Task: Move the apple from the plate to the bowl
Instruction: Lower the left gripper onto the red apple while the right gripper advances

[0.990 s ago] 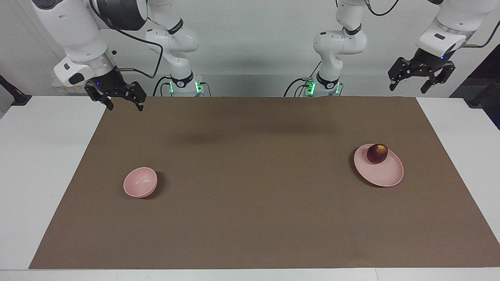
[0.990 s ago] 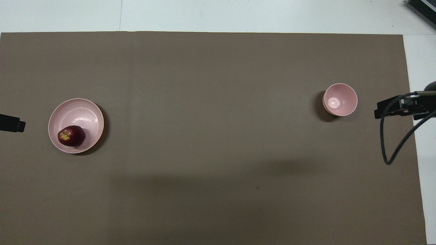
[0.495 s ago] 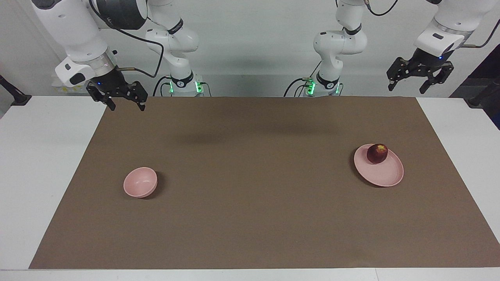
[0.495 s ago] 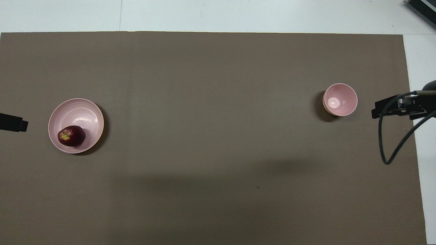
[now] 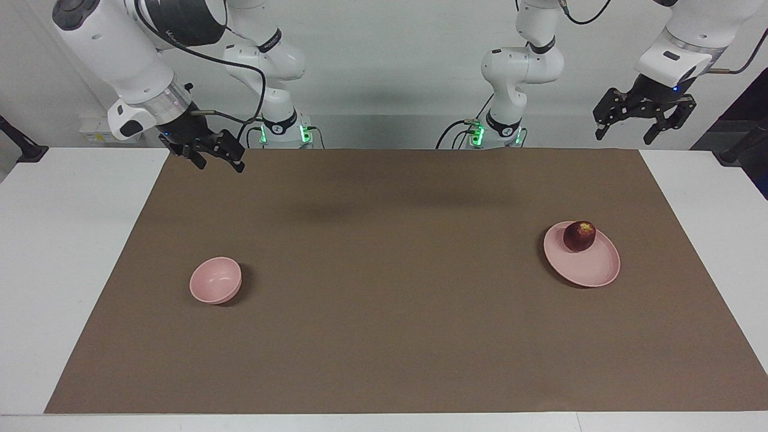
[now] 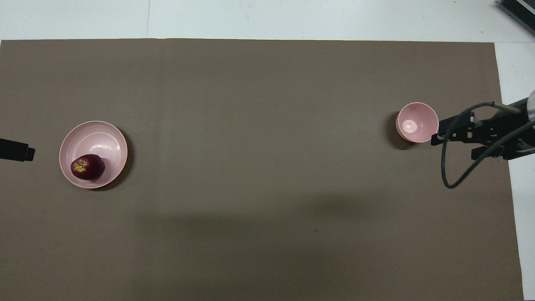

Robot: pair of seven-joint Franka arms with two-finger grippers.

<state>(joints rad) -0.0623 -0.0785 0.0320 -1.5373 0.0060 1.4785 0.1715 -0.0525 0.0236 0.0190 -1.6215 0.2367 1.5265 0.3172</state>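
The dark red apple [image 5: 579,236] [image 6: 87,167] lies on the pale pink plate [image 5: 591,268] [image 6: 104,138], on the part nearer to the robots, toward the left arm's end of the table. The small pink bowl [image 5: 215,280] [image 6: 417,122] stands empty toward the right arm's end. My left gripper [image 5: 624,135] [image 6: 19,150] is open and empty, raised high over the mat's left end. My right gripper [image 5: 220,166] [image 6: 453,146] is open and empty, raised over the mat's right end; in the overhead view it shows just beside the bowl.
A brown mat [image 5: 384,336] covers most of the white table [image 5: 72,240]. A black cable [image 6: 449,175] loops down from the right wrist.
My right gripper has swung in over the mat toward the table's middle and tilted. The left gripper has barely shifted. Apple, plate and bowl have not moved.
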